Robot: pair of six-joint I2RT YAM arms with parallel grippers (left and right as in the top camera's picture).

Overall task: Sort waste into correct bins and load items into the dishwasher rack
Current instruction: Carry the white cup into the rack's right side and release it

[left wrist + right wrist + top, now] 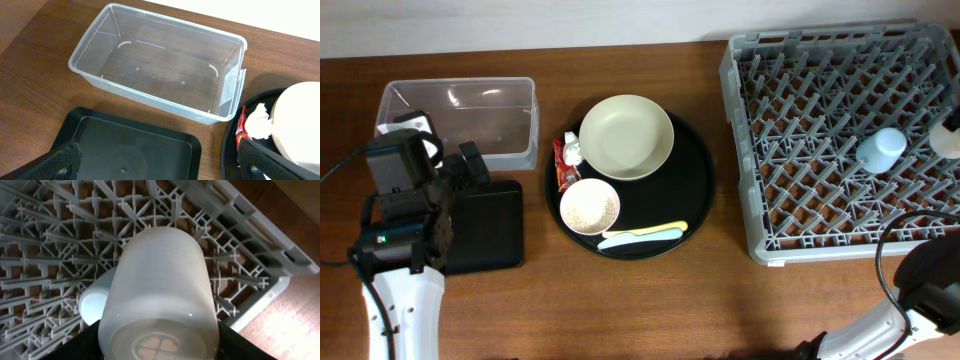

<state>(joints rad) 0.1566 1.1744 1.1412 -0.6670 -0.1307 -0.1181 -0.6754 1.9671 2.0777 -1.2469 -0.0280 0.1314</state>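
My left gripper point(473, 176) point(161, 167) is open and empty, above the shallow black tray point(492, 232) point(130, 147). The clear tub point(457, 85) point(155, 97) behind it is empty. On the round tray, a red wrapper point(561, 162) point(240, 126) and a white tissue point(573, 152) point(260, 120) lie beside the cream bowl point(626, 136) point(300, 125). The small pink bowl point(589, 207) holds rice. Yellow point(652, 230) and pale blue point(628, 241) utensils lie in front. My right gripper point(160, 352) is shut on the white cup point(160, 280) point(948, 140) over the rack point(740, 150) point(50, 245), next to the light blue cup point(880, 148) point(92, 302).
The large round black tray point(697, 180) point(229, 150) sits mid-table between the bins and the rack. The right arm's base and cable point(920, 280) are at the front right. A pale wall runs along the table's far edge.
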